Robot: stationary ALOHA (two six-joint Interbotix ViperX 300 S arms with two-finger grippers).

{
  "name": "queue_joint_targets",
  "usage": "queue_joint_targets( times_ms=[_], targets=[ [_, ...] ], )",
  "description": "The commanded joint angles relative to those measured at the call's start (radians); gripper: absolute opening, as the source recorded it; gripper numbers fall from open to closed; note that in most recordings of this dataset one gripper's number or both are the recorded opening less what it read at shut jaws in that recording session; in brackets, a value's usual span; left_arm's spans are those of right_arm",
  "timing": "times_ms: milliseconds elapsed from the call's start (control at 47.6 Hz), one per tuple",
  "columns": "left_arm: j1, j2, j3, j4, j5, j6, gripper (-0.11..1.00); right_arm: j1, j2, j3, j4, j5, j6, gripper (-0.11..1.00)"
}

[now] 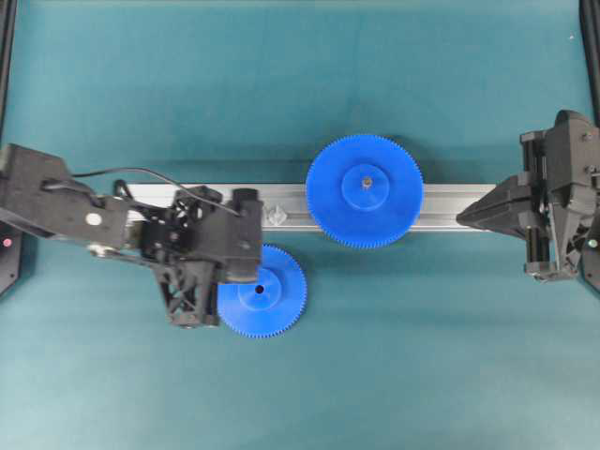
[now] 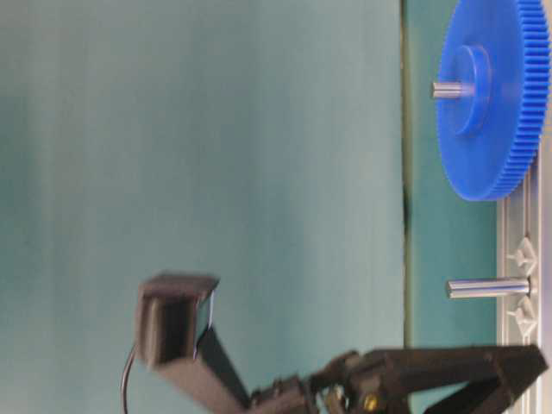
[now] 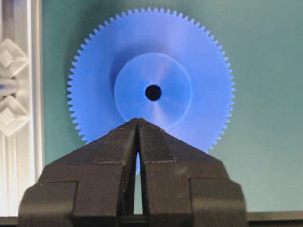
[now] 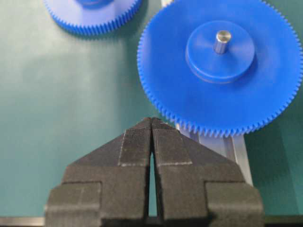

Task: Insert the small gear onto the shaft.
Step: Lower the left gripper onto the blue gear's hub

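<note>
The small gear point(image 1: 274, 298) lies flat on the teal mat just in front of the rail, its hub hole facing up; it also shows in the left wrist view point(image 3: 199, 71) and at the top of the right wrist view point(image 4: 90, 16). The shaft point(image 1: 275, 214) stands on the rail between clear faceted pieces, bare; it also shows in the table-level view point(image 2: 487, 287). My left gripper point(image 1: 242, 281) is shut and empty, its tips point(image 3: 138, 120) over the gear's hub edge. My right gripper point(image 1: 459, 218) is shut and empty at the rail's right end point(image 4: 151, 120).
The larger blue gear point(image 1: 366, 192) sits on its grey pin on the aluminium rail point(image 1: 450, 202), right of the shaft; it fills the right wrist view point(image 4: 218, 71). Black frame posts stand at the table's left and right edges.
</note>
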Motion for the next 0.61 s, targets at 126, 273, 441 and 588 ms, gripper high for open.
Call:
queue_joint_targets(
  times_ms=[126, 273, 441, 588],
  targets=[
    [-0.005, 0.038, -0.114, 0.002, 0.080, 0.000, 0.00, -0.012, 0.003, -0.023, -0.003, -0.008, 0.003, 0.02],
    [-0.006, 0.078, -0.160, 0.002, 0.144, -0.003, 0.00, -0.018, 0.003, -0.021, -0.003, -0.009, 0.003, 0.02],
    [-0.011, 0.107, -0.193, 0.002, 0.186, 0.003, 0.00, -0.021, 0.003, -0.020, -0.005, -0.006, 0.002, 0.02],
    [-0.026, 0.130, -0.210, 0.003, 0.202, 0.003, 0.00, -0.023, 0.003, -0.020, -0.006, -0.008, 0.002, 0.02]
  ],
)
